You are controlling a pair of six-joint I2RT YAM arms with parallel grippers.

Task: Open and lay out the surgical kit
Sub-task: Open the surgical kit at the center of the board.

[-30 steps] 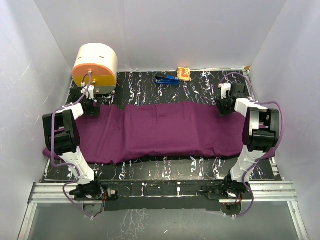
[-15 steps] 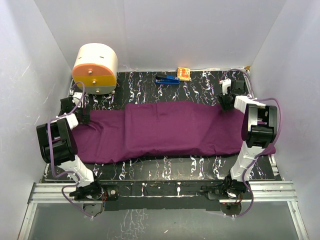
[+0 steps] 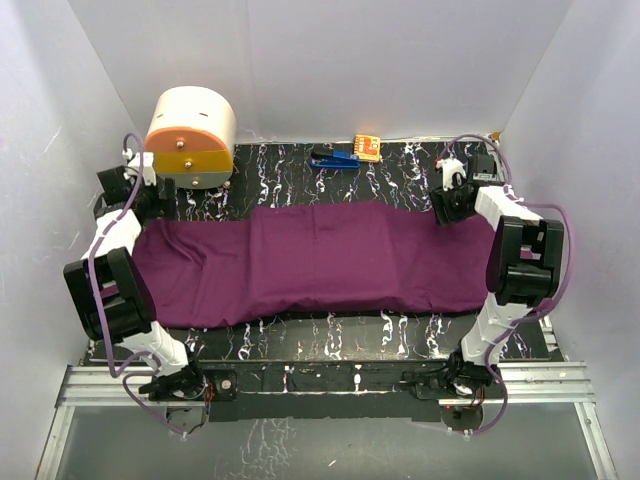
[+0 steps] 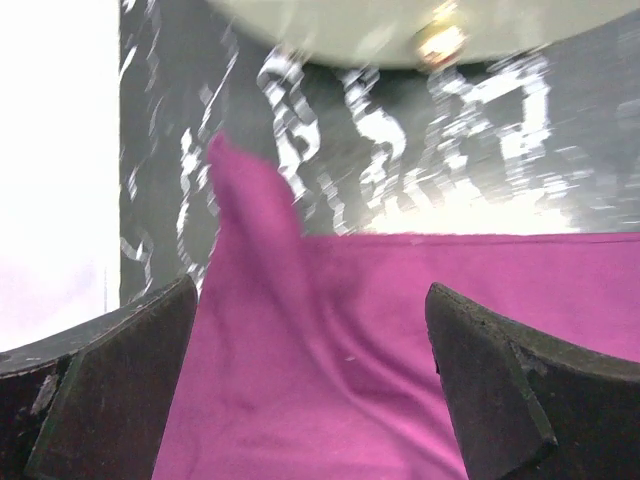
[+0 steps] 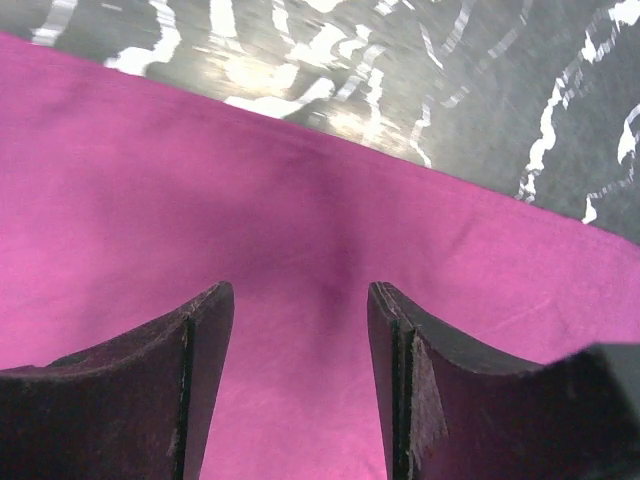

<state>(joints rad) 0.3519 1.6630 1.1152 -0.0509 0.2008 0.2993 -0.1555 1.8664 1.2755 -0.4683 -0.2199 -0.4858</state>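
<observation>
The purple cloth wrap (image 3: 320, 260) lies across the middle of the dark, white-streaked worktop (image 3: 400, 180) as one long folded band that reaches nearly from the left arm to the right one. Nothing of the kit's tray or tools shows on the cloth.

The left claw (image 4: 310, 290) is spread wide over the cloth's far left end, with nothing between its fingers (image 4: 130, 380). Under it, one corner of the cloth rises in a soft peak towards the worktop's far side. Just beyond that corner is the lower edge of the cream-and-orange drum (image 3: 190, 135), which stands in the far left corner.

The right claw (image 5: 300, 290) is over the cloth's far right end, close to the cloth's far edge. Its fingers (image 5: 150, 380) are set about half apart, and the cloth between them looks flat, with a dark shaded crease. I cannot tell whether the tips touch the fabric.

At the far edge, well clear of the cloth, a small blue item (image 3: 335, 158) lies beside a small orange one (image 3: 367, 147).
</observation>
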